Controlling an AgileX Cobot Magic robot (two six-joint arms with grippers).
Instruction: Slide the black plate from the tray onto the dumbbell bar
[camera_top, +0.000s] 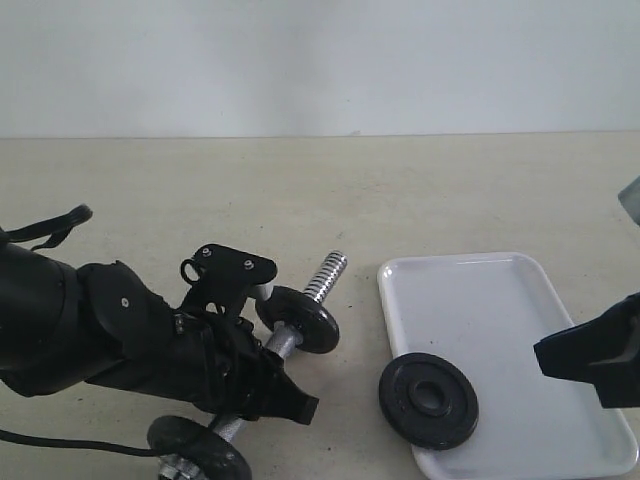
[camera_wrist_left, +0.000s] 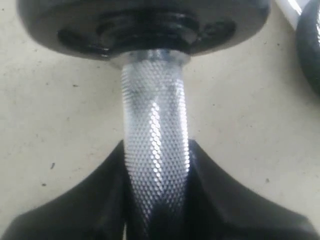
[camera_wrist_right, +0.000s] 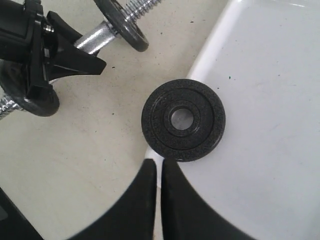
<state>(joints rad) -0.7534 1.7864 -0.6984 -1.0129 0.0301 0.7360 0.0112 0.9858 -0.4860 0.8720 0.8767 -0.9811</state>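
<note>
From where I stand, the threaded end (camera_top: 327, 273) of the dumbbell bar (camera_top: 283, 340) sticks out bare, aimed toward the tray (camera_top: 480, 310). A strip of bare table (camera_top: 362, 310) runs between them (a clear lane for a hand). Behind the thread, 1 disc (camera_top: 298, 318) on the bar blocks travel further along. The left gripper (camera_top: 268, 388) clamps the handle just past it and crowds that side. The black plate (camera_top: 398, 400) overhangs the tray's near left edge, so its rim can be reached from the table side. The right gripper (camera_top: 590, 360), fingers pressed together, hangs above the tray's near right side. The tray's far half lies bare.
</note>
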